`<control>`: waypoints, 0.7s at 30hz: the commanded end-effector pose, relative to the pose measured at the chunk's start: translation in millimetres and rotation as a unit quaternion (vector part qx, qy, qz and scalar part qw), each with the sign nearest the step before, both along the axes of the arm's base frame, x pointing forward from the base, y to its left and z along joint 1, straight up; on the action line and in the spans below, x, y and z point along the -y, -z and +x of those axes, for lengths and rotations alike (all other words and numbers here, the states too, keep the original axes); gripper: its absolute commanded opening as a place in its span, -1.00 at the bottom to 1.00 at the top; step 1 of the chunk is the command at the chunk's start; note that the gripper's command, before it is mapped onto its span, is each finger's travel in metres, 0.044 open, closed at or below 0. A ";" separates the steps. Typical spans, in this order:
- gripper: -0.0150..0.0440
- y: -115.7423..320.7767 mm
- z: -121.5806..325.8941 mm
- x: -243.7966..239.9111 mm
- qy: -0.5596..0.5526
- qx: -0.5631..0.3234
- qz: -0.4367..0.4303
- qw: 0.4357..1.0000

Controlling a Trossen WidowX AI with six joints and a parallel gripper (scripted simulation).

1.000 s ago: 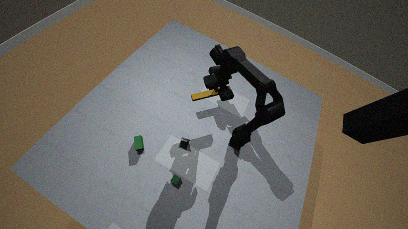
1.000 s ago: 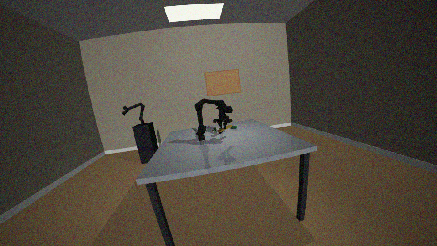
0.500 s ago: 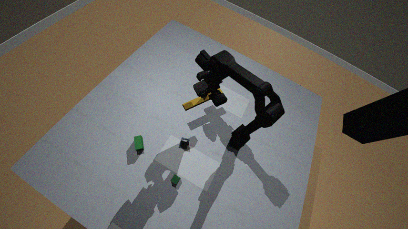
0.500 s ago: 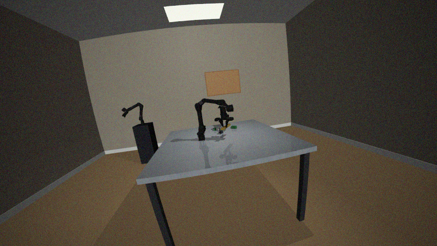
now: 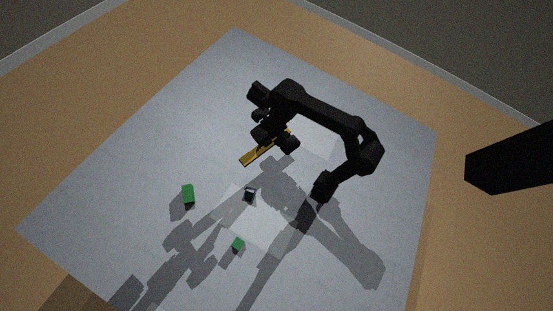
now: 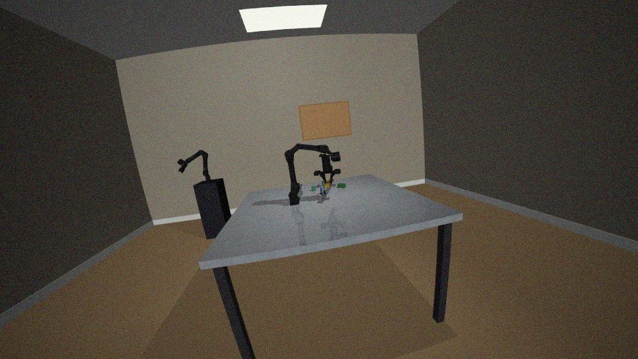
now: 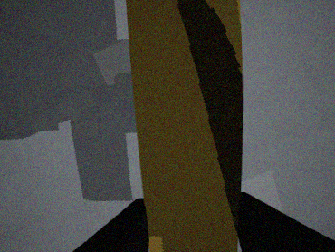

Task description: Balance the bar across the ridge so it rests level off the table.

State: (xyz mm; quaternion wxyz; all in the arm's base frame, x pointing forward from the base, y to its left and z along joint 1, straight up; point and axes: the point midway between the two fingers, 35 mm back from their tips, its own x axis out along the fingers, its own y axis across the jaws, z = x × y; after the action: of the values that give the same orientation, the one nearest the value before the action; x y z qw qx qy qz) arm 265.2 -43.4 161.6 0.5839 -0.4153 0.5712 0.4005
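The tool [image 5: 267,145] [image 6: 329,184] [image 7: 190,206] is clamped on the yellow bar [image 5: 252,154] [image 6: 327,184] [image 7: 177,113], above the middle of the top view, and two green blocks sit lower left.

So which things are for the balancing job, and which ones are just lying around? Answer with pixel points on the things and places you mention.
For the job:
- the yellow bar [image 5: 249,157] [image 7: 177,136], held in the gripper [image 5: 273,141] [image 6: 329,183]
- the small dark block [image 5: 249,194], probably the ridge

Probably just lying about:
- the longer green block [image 5: 187,194] [image 6: 341,184]
- the smaller green block [image 5: 237,243] [image 6: 313,188]
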 end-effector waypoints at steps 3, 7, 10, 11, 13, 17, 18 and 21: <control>-0.49 -1.0 0.4 -22.7 -0.036 0.000 0.001 0.999; -0.49 -1.2 0.7 -38.5 -0.064 0.000 0.001 0.998; -0.49 -1.3 0.3 -50.2 -0.085 0.000 0.001 0.996; -0.49 -1.3 0.1 -54.2 -0.092 0.000 0.001 0.996; -0.49 -1.4 -0.5 -62.2 -0.106 0.000 0.001 0.994; -0.49 -1.6 -2.2 -78.1 -0.134 0.000 0.001 0.991; -0.49 -1.6 -2.7 -82.0 -0.141 0.000 0.001 0.990; -0.49 -1.8 -4.6 -93.6 -0.163 0.000 0.002 0.987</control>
State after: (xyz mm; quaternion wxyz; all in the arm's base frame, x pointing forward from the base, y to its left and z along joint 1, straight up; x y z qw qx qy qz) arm 263.1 39.9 162.7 0.5195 -0.4944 0.5038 0.4815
